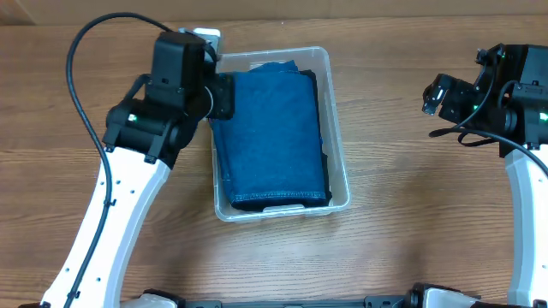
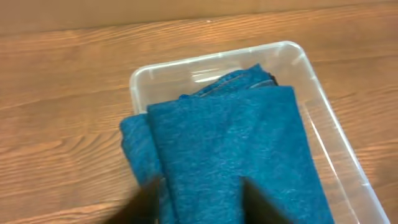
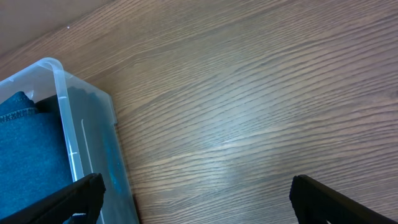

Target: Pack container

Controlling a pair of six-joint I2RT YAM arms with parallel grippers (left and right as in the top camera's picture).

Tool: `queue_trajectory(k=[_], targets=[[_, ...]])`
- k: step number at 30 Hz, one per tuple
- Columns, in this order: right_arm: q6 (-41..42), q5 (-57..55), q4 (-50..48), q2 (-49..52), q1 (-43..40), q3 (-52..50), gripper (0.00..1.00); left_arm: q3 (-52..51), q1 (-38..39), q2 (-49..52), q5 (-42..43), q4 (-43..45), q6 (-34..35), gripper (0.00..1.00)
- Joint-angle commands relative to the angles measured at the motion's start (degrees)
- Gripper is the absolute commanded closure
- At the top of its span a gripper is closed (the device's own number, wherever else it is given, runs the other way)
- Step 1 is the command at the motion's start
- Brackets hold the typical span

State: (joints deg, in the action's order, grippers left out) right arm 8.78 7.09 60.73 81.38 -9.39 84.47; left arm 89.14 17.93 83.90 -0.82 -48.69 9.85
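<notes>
The clear plastic container stands at the table's middle. Folded blue denim fills it and hides its bottom. In the left wrist view the denim lies in the container and its left fold hangs over the left rim. My left gripper is half open well above the denim, one finger at its left fold, one over its middle. In the overhead view it is at the container's far left corner. My right gripper is open and empty, right of the container, over bare wood.
The wooden table runs on all sides of the container. My left arm crosses the left half of the table, my right arm stands at the right edge.
</notes>
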Motion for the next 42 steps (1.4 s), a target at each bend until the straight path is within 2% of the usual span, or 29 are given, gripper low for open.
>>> queue_trajectory(k=[1, 5, 10, 11, 12, 13, 14, 17, 20, 21, 22, 23, 24, 26, 29, 32, 35, 37, 40, 42], targets=[[-0.17, 0.13, -0.37, -0.20, -0.11, 0.61, 0.00, 1.07, 0.26, 1.53, 0.66, 0.00, -2.56, 0.96], [-0.17, 0.11, -0.35, -0.20, -0.11, 0.61, 0.00, 1.07, 1.22, 10.12, 0.90, -0.63, -2.36, 0.96], [-0.17, 0.11, -0.26, -0.20, -0.11, 0.61, 0.00, 1.07, 1.75, 28.92, 4.00, -3.76, 3.13, 0.95], [-0.17, 0.11, -0.20, -0.20, -0.11, 0.61, 0.00, 1.07, 1.75, 32.94, 5.07, -4.07, 4.17, 0.87], [-0.17, 0.11, -0.13, -0.20, -0.11, 0.61, 0.00, 1.07, 1.75, 36.30, 7.45, -4.17, 4.11, 0.86], [-0.17, 0.13, -0.11, -0.20, -0.11, 0.61, 0.00, 1.07, 1.73, 38.71, 10.12, -4.24, 3.98, 0.88], [-0.17, 0.13, -0.04, -0.20, -0.11, 0.63, 0.00, 1.09, 1.49, 41.07, 13.84, -4.22, 2.97, 0.95], [-0.17, 0.13, 0.04, -0.20, -0.11, 0.61, 0.00, 2.16, 0.92, 40.81, 15.85, -4.96, 2.51, 0.96], [-0.17, 0.11, 0.02, -0.20, -0.11, 0.61, 0.00, 9.05, 0.72, 34.36, 15.63, -9.70, 0.37, 0.96], [-0.17, 0.13, 0.00, -0.20, -0.11, 0.61, 0.00, 13.97, 0.72, 29.22, 13.66, -11.80, 0.42, 0.89], [-0.17, 0.13, -0.04, -0.20, -0.11, 0.63, 0.00, 16.50, 0.72, 26.03, 11.78, -12.61, 0.42, 0.75], [-0.17, 0.15, -0.13, -0.20, -0.11, 0.61, 0.00, 18.49, 0.70, 23.02, 9.18, -13.22, 0.44, 0.43], [-0.20, 0.22, -0.17, -0.20, -0.02, 0.61, 0.00, 20.11, 0.61, 19.26, 5.22, -13.70, 0.42, 0.00], [-1.75, 2.45, -0.68, -0.20, 0.39, 0.61, 0.00, 20.87, 0.44, 13.86, -0.79, -13.90, 0.46, 0.00], [-8.50, 5.86, -2.75, -0.15, 4.48, 0.63, 0.00, 20.85, -2.32, 6.69, -8.07, -16.02, 1.14, 0.00], [-12.90, 5.68, -3.63, 0.79, 8.87, 0.63, 0.00, 20.85, -7.02, 5.99, -8.72, -18.51, 2.43, 0.00], [-14.62, 2.84, -4.22, 4.74, 13.90, 0.63, 0.00, 20.09, -13.62, 7.23, -7.02, -20.09, 9.62, 0.00], [-14.58, 3.10, -5.77, 6.08, 14.73, 0.63, 0.00, 20.04, -15.54, 7.96, -5.53, -20.39, 9.60, 0.00], [-14.34, 5.27, -3.34, 4.96, 14.80, 0.68, 0.00, 20.04, -16.83, 7.69, -5.33, -25.24, 5.77, 0.00], [-13.07, 5.22, -1.25, 2.12, 14.80, 0.68, 0.00, 20.02, -16.72, 6.21, -6.14, -28.39, 5.84, 0.00]])
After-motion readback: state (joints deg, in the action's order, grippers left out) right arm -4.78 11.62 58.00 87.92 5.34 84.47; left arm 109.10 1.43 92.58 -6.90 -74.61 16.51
